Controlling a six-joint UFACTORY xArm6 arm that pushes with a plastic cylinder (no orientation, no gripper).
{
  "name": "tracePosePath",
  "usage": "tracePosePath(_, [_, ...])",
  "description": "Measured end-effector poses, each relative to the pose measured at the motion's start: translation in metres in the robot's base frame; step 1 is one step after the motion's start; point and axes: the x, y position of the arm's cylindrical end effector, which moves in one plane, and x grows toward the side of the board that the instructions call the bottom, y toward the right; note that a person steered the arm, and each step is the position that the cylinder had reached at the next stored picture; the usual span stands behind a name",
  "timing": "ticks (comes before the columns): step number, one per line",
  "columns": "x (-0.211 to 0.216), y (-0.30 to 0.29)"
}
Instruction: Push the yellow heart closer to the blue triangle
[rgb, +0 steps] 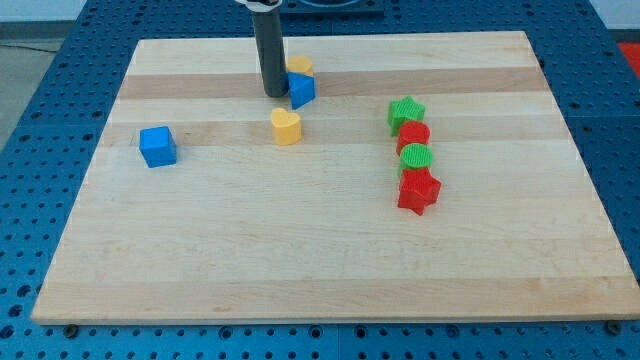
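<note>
Yellow heart (286, 127) lies on the wooden worktop (300, 250), left of centre and toward the far side. Just beyond it sits the blue triangle (302, 90), touching a second yellow block (299, 66) behind it. My tip (272, 94) stands immediately left of the blue triangle, beyond the heart; the rod carries no hand. A blue cube (157, 146) rests far left. At right, green star (406, 111), red cylinder (413, 135), green cylinder (416, 157) and red star (418, 190) form a line.
</note>
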Motion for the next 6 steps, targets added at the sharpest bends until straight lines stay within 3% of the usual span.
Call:
tracePosePath(2, [0.002, -0.019])
tracePosePath(4, [0.059, -0.045])
tracePosePath(6, [0.089, -0.008])
